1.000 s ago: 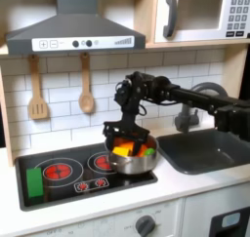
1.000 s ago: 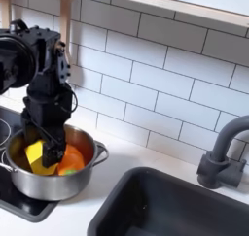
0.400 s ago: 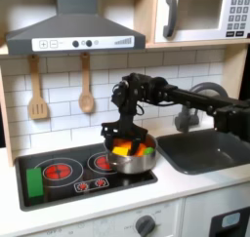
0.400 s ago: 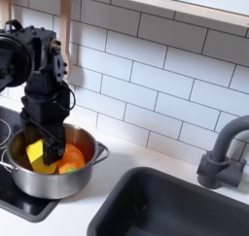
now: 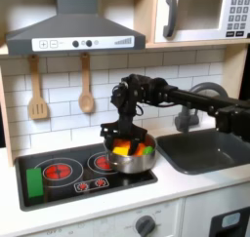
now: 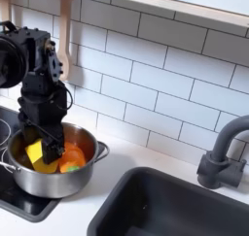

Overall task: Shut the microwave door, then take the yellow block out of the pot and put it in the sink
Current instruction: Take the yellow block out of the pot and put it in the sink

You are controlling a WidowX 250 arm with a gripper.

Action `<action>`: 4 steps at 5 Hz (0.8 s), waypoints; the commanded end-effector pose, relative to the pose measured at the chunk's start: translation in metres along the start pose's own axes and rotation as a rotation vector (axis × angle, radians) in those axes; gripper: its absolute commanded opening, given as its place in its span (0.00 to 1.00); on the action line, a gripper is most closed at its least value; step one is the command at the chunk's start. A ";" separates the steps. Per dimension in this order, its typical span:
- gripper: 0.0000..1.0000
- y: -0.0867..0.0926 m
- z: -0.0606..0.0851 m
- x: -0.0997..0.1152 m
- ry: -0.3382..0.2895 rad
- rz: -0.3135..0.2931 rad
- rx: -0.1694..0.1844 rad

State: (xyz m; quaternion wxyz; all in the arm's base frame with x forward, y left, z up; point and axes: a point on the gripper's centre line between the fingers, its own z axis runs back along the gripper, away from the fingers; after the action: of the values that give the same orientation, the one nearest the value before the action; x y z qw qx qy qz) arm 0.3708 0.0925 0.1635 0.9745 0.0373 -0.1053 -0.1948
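The microwave door (image 5: pixel 195 17) at the top right of the first exterior view lies flush with its white body, its grey bar handle (image 5: pixel 171 15) upright. The silver pot (image 5: pixel 132 161) (image 6: pixel 44 180) stands right of the right burner, at the stovetop's edge. In it lie the yellow block (image 6: pixel 33 151) (image 5: pixel 121 149) and an orange piece (image 6: pixel 71 161). My black gripper (image 6: pixel 50 143) (image 5: pixel 123 135) reaches down into the pot, its fingertips right beside the yellow block. How wide the fingers stand is hard to make out. The dark grey sink (image 5: pixel 210 151) (image 6: pixel 185 206) lies right of the pot in both exterior views.
A dark curved faucet (image 6: pixel 222 154) (image 5: pixel 186 112) rises behind the sink. The black stovetop (image 5: pixel 59 173) with red burners carries a green piece (image 5: pixel 35 184) at the first exterior view's left. Wooden utensils (image 5: pixel 86 85) hang on the tiled wall under the grey hood (image 5: pixel 73 31).
The gripper has drifted slightly to the second exterior view's left inside the pot. The pot has shifted slightly; the microwave door stays as it was.
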 end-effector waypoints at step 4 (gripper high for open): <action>0.00 0.009 0.043 0.020 -0.108 0.036 -0.014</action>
State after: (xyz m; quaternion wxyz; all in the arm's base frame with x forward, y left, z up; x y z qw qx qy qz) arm 0.3829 0.0910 0.2065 0.9719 0.0135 -0.1529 -0.1785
